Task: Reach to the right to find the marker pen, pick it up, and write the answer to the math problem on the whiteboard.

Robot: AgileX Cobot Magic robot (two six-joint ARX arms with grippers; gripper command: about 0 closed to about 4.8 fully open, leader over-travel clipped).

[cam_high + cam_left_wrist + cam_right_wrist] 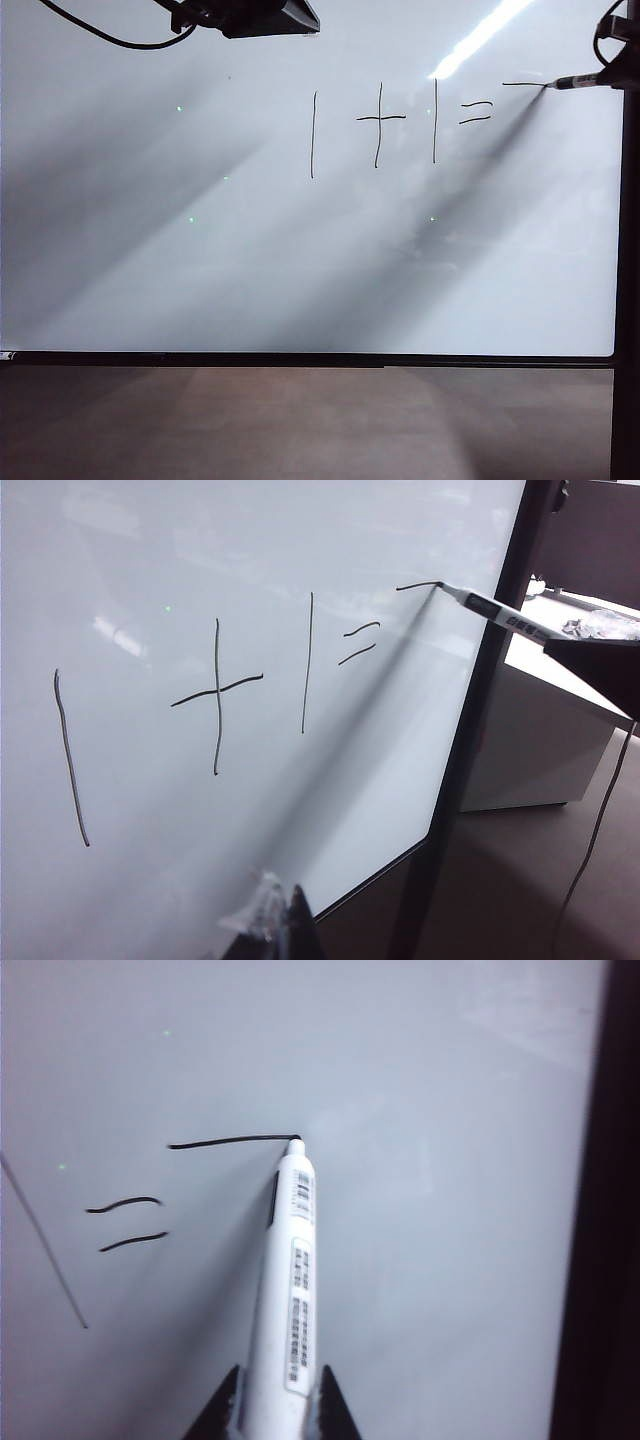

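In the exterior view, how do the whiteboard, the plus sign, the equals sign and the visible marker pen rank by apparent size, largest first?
1. whiteboard
2. plus sign
3 and 4. equals sign and marker pen, held by the right gripper: too alike to rank.

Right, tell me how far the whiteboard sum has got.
Done: the pen is picked up, gripped in the right tool, and the answer's top stroke is drawn after the problem. In hand: the tip touches the whiteboard at that stroke's end. Left: the rest of the two. The left tool waits by the board's lower edge.
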